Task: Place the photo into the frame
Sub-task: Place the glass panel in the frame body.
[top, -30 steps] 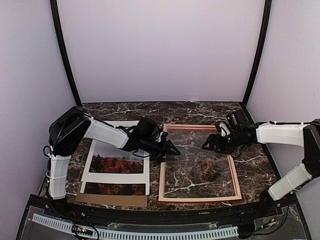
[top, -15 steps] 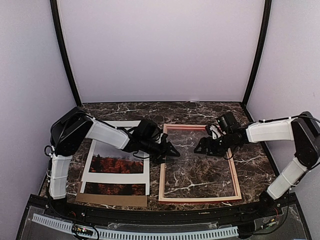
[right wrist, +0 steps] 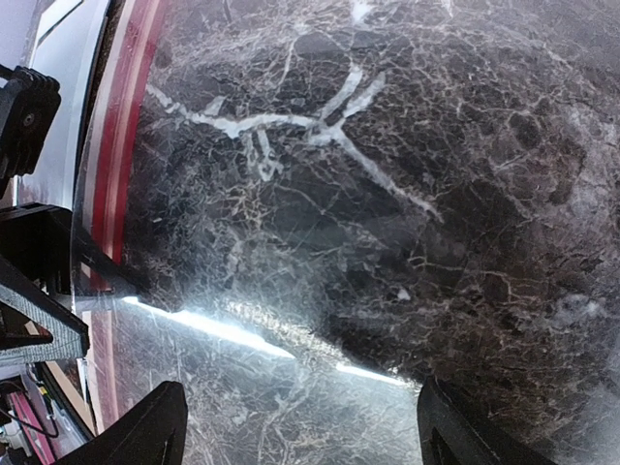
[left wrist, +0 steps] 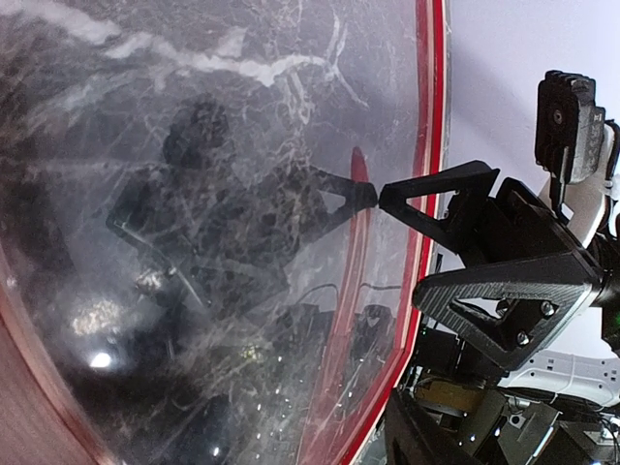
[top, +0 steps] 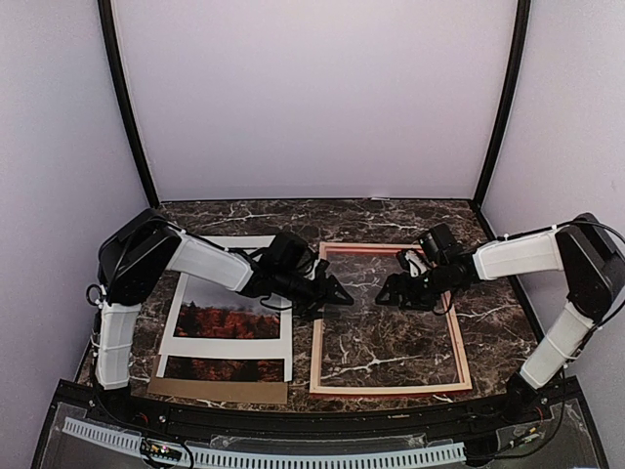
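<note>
The frame [top: 391, 389] lies flat right of centre, pale wood back up, marble showing through its glass. Its red face shows in the left wrist view [left wrist: 433, 87] and the right wrist view [right wrist: 121, 145]. The photo [top: 227, 320] lies at the left under a white mat. My left gripper [top: 337, 291] sits across the frame's left rail and is part open; one of its fingers [left wrist: 436, 441] shows at the glass edge. My right gripper [top: 388, 291] is open over the glass [right wrist: 300, 397], one fingertip [left wrist: 387, 194] touching the pane.
The white mat [top: 227, 347] with a cut-out covers the photo. A brown cardboard backing board [top: 220, 391] sticks out below it. The booth's walls and black posts close in the back and sides.
My right gripper has moved a little left over the glass, closer to the left gripper. The left arm, frame and photo have not moved.
</note>
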`<state>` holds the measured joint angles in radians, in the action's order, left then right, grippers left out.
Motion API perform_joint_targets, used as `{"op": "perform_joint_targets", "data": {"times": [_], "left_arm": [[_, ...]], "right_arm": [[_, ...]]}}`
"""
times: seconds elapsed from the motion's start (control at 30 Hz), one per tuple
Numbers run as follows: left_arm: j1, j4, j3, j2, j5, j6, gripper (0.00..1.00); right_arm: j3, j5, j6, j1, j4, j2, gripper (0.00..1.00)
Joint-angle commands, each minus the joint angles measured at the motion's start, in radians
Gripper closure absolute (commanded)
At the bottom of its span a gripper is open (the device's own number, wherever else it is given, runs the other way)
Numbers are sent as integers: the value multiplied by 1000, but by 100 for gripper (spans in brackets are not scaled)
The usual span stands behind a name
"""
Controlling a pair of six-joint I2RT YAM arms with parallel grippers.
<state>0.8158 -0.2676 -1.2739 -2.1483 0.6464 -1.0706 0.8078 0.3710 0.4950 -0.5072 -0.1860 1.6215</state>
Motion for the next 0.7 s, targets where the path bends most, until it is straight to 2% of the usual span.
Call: {"op": "perform_joint_targets", "data": {"times": [0.0,0.67], "left_arm": [[6,75,-3,47,-36,49,44],[6,295,-22,163,-180,228,39]], "right_arm": [[-8,-4,0,-8,12,16,17],[-1,-39,-25,-8,-37,6,16]]}}
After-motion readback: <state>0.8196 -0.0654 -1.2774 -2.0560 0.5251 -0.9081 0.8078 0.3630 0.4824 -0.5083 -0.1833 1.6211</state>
